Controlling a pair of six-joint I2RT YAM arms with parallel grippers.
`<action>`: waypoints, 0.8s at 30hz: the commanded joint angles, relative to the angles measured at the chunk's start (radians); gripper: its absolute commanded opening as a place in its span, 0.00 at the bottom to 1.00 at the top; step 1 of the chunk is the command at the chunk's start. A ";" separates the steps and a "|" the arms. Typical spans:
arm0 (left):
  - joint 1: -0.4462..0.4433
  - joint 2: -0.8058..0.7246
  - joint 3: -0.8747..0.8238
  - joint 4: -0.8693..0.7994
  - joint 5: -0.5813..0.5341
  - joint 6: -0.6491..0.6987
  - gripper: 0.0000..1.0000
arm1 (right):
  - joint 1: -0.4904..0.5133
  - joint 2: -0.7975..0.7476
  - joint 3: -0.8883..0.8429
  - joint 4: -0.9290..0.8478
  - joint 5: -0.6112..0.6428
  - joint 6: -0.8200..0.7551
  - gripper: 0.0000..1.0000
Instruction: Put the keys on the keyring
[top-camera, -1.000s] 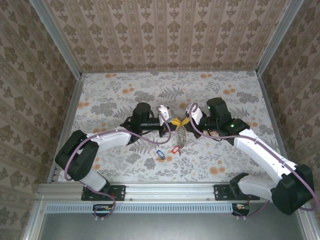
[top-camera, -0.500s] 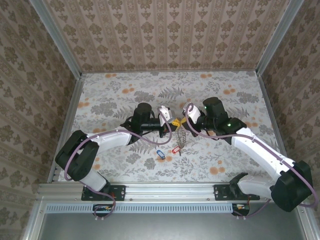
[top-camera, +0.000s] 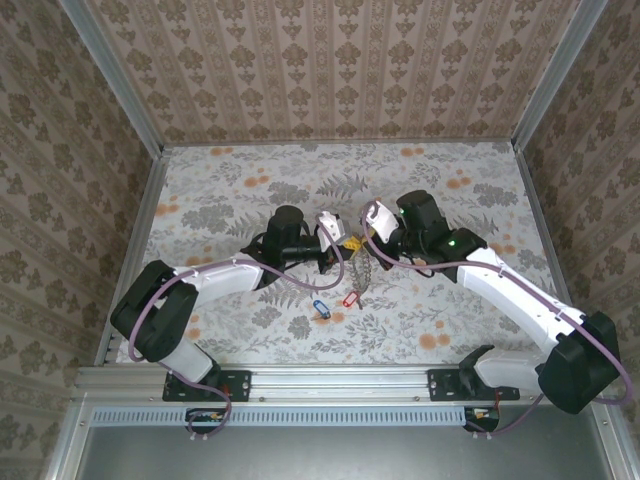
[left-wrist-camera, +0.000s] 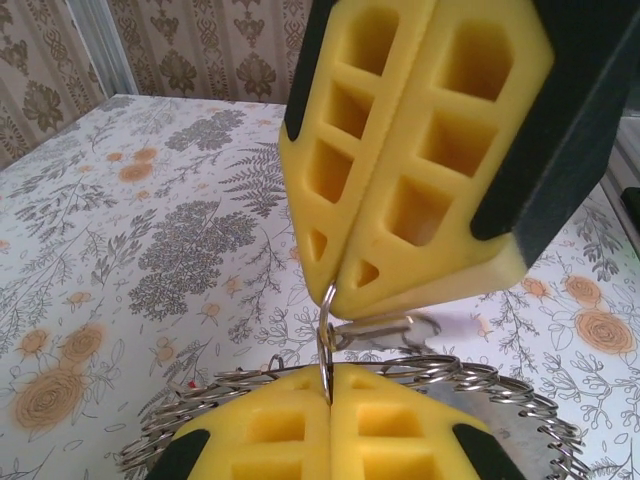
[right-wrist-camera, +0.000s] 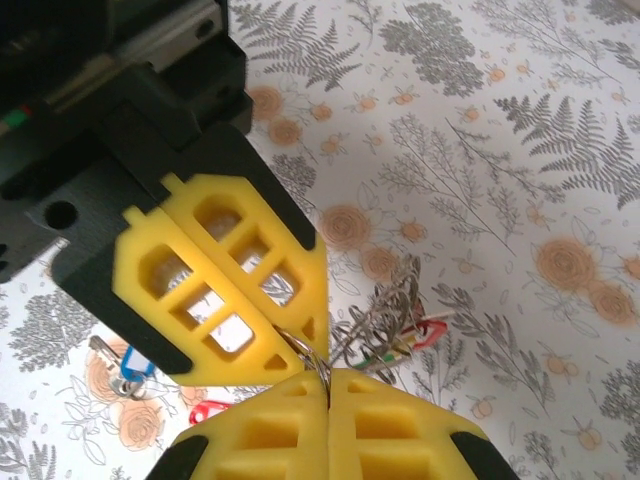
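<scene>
keyring (top-camera: 364, 272) hangs mid table, under point where both grippers meet. held up so bunch drops free and top is reachable; cannot tell if its bottom rests on table. left gripper (left-wrist-camera: 330, 400) clamped on thin wire loop (left-wrist-camera: 326, 345) at top of bunch. right gripper (left-wrist-camera: 345, 285) closed tip-to-tip on same loop, likely to pry coil open. blue-tagged key (top-camera: 320, 307) and red-tagged key (top-camera: 350, 299) lie loose on floral table (top-camera: 230, 190), near bunch, not yet threaded.

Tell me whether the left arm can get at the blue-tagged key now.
Probably not yet: the left hand is shut on the keyring, so it is busy. The blue-tagged key lies uncovered nearby, likely reachable once it lets go.
</scene>
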 joint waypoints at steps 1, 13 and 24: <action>-0.023 -0.058 0.008 0.077 0.080 0.023 0.00 | -0.004 0.019 0.021 -0.019 0.133 -0.005 0.00; -0.023 -0.052 0.008 0.087 0.094 0.026 0.00 | -0.012 0.035 0.036 -0.046 0.151 0.039 0.02; -0.023 -0.057 0.006 0.076 0.091 0.029 0.00 | -0.024 0.026 0.029 -0.090 0.168 0.012 0.13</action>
